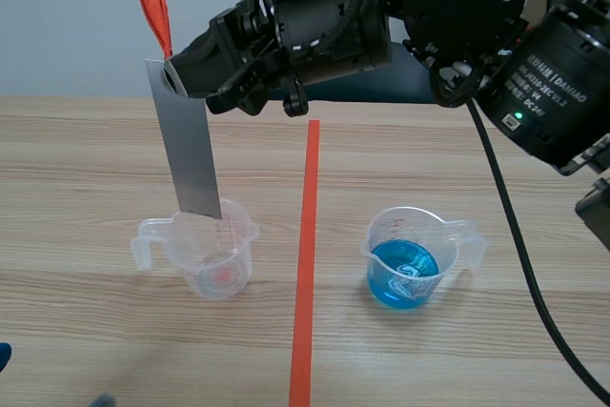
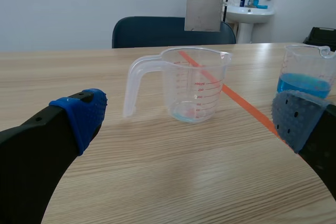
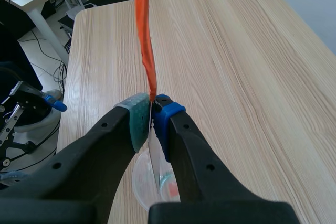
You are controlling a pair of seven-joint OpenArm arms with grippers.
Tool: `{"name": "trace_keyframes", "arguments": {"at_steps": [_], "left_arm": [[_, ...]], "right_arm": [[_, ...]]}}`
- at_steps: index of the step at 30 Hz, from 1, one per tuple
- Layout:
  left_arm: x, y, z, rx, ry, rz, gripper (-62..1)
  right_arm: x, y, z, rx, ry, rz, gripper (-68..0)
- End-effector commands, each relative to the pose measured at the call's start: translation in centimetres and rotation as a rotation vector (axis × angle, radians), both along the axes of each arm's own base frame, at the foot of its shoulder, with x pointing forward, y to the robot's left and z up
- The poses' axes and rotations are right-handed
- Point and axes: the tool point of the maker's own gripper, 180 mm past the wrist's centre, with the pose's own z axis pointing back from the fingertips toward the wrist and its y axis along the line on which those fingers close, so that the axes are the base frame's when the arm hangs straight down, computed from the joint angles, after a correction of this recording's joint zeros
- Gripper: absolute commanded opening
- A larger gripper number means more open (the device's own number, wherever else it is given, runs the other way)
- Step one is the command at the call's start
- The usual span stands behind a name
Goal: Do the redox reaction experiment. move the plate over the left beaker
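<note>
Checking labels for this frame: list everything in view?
plate: 1, grey metal, hanging upright just above the left cup
ribbon: 1, orange, at the plate's top end
left cup: 1, clear, nearly empty, left of the tape line
right cup: 1, clear, blue liquid inside, right of the line
table: 1, light wood
chair: 1, dark blue, beyond the table
right gripper: 1, black, shut on the plate
left gripper: 1, black, open, low, facing the left cup
</note>
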Motion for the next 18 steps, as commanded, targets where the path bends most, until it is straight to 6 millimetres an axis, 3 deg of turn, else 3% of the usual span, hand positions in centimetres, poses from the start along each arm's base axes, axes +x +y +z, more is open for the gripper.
{"name": "trace_keyframes", "arguments": {"at_steps": [1,18], "left_arm": [[-0.29,0.36,0.96,-0.013,-0.043,-0.002,1.4],[-0.41,0.12,0.67,0.022,-0.036,-0.012,1.4]], "right_arm": [[0.19,0.10,1.69,0.036,-0.031,0.006,-66.9],[0.19,0.11,1.70,0.037,-0.031,0.007,-66.9]]}}
